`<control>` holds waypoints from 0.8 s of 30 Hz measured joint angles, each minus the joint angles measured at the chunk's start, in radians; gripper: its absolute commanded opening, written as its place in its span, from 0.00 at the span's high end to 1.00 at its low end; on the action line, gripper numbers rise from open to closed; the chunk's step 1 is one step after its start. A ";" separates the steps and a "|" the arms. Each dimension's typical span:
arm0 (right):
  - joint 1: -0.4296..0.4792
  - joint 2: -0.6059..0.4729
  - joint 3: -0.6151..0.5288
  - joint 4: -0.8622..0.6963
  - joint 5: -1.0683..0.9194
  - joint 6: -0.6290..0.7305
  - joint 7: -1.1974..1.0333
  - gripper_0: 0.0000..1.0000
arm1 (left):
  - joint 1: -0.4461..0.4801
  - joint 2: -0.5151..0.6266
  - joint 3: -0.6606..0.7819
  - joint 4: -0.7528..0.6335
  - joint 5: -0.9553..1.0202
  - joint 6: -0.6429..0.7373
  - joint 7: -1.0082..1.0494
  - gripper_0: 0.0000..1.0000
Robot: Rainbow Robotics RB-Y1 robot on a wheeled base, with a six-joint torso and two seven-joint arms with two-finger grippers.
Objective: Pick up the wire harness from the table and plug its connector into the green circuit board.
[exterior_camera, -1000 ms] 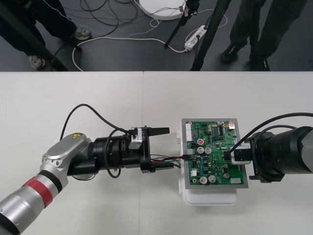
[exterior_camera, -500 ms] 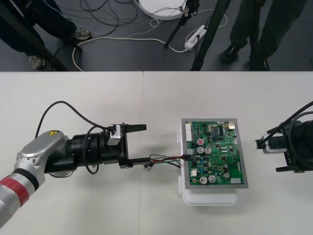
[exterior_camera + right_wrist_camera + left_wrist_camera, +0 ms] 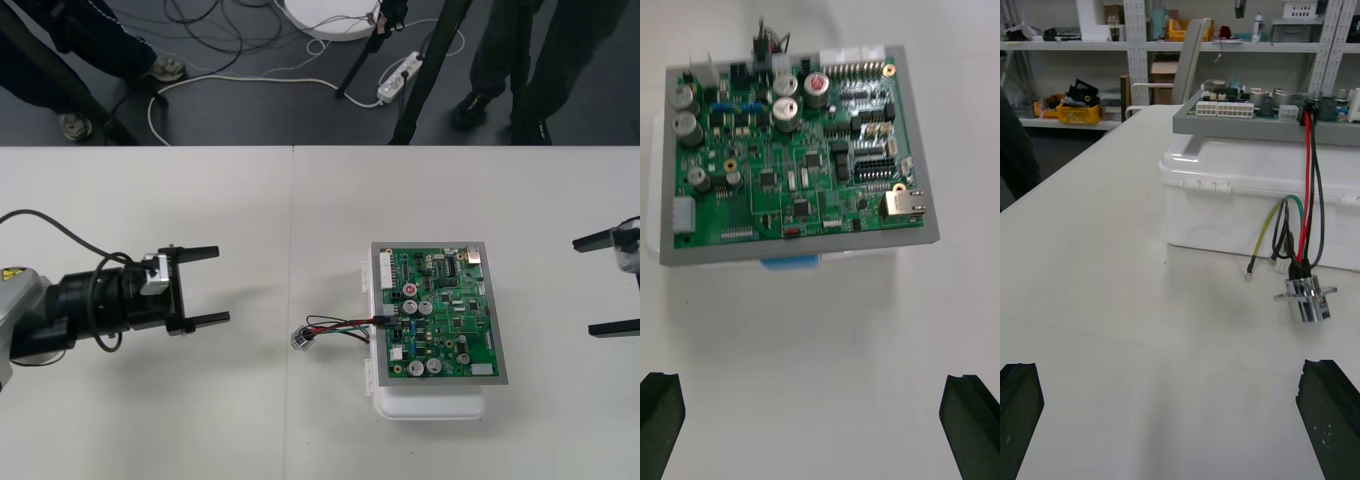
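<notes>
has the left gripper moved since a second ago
Yes: the left gripper has pulled back leftward, away from the board, now open and clear of the harness.

Reaches in from the left with the left arm, wrist level, left tool pointing rightward, its fingers spread wide (black, roughly parallel). Presents the right tool at the far right, facing left, fingers equally wide apart.
</notes>
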 measured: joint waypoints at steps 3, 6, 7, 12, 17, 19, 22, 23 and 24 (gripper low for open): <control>0.007 -0.012 -0.015 0.060 -0.092 0.000 0.106 0.00 | 0.013 0.021 0.043 0.000 -0.018 -0.058 0.000 0.00; 0.013 -0.031 -0.016 0.110 -0.176 0.000 0.246 0.00 | 0.022 0.052 0.062 0.000 -0.022 -0.116 0.001 0.00; 0.016 -0.035 -0.016 0.120 -0.195 0.000 0.261 0.00 | 0.025 0.063 0.066 0.000 -0.022 -0.134 0.001 0.00; 0.045 -0.049 -0.020 0.169 -0.305 0.000 0.303 0.00 | 0.040 0.125 0.086 0.000 -0.022 -0.194 0.002 0.00; 0.112 -0.050 -0.050 0.174 -0.356 0.000 0.439 0.00 | 0.045 0.188 0.112 -0.004 -0.022 -0.216 0.006 0.00; 0.136 -0.050 -0.061 0.174 -0.377 -0.003 0.439 0.00 | 0.049 0.213 0.124 -0.016 -0.022 -0.220 0.017 0.00; 0.155 -0.050 -0.068 0.174 -0.420 -0.022 0.439 0.00 | 0.067 0.250 0.151 -0.066 -0.022 -0.225 0.052 0.00; 0.158 -0.050 -0.069 0.174 -0.437 -0.031 0.439 0.00 | 0.078 0.263 0.162 -0.092 -0.019 -0.225 0.073 0.00; 0.160 -0.049 -0.069 0.174 -0.450 -0.037 0.439 0.00 | 0.089 0.275 0.173 -0.119 -0.015 -0.226 0.102 0.00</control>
